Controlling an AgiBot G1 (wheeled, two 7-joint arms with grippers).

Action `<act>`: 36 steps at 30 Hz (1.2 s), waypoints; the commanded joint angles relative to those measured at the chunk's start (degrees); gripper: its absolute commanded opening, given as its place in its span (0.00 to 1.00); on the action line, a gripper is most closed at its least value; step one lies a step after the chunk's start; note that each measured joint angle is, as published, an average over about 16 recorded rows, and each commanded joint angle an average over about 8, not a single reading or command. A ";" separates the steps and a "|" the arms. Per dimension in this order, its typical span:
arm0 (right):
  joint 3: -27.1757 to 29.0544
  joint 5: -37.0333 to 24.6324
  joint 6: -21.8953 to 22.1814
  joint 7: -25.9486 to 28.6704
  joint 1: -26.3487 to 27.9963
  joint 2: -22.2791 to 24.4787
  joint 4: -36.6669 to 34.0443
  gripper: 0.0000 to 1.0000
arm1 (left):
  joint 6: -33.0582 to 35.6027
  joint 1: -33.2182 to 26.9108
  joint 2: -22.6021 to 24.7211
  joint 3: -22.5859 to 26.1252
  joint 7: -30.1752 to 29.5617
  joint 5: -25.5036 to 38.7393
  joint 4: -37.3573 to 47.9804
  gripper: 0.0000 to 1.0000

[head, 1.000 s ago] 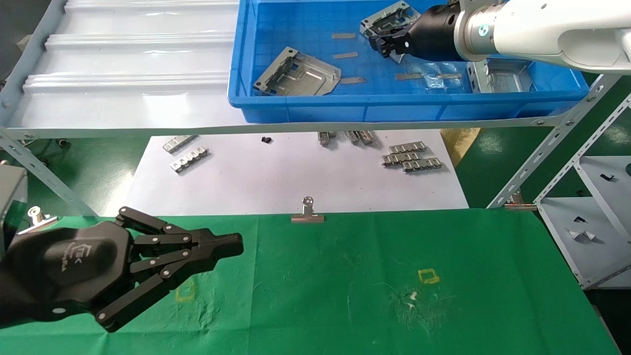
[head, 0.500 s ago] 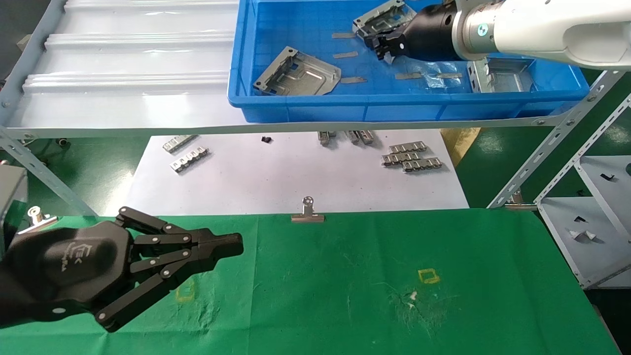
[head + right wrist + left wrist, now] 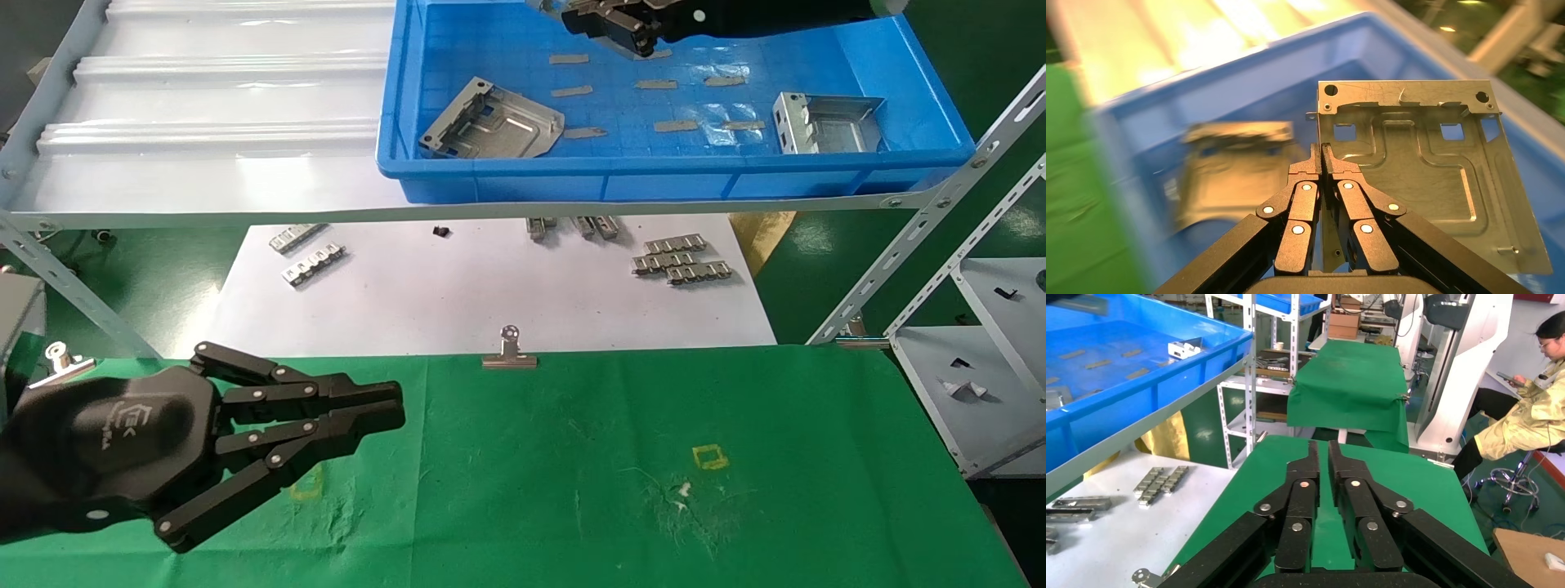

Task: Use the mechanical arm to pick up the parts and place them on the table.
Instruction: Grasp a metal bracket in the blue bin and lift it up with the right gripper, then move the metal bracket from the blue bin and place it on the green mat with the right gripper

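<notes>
While right pincer (image 3: 1321, 150) grips part (image 3: 1425, 177) | two parts (image 3: 494, 122) in bin (image 3: 507, 175)

A factory workshop is indicated: slotted-angle metal racks (image 3: 915, 245), a blue parts bin (image 3: 654, 175) of stamped plates, green-clothed desks (image 3: 1352, 380), and a seated worker (image 3: 1529, 416) in a yellow smock.
</notes>
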 commanded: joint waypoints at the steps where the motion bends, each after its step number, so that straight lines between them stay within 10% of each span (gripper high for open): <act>1: 0.10 0.56 -4.35 -1.71 0.73 1.74 1.31 0.00 | 0.00 0.00 0.00 0.00 0.00 0.00 0.00 1.00; 12: -0.64 5.40 -20.16 -0.33 -0.98 12.73 17.76 0.00 | 0.00 0.00 0.00 0.00 0.00 0.00 0.00 1.00; 25: -10.04 20.01 -20.59 4.41 -9.33 27.62 41.91 0.00 | 0.00 0.00 0.00 0.01 0.00 0.00 0.00 1.00; 36: -24.24 14.92 -20.54 -3.41 -11.43 24.62 39.12 0.00 | 0.00 0.00 0.00 0.01 0.00 -0.01 0.00 1.00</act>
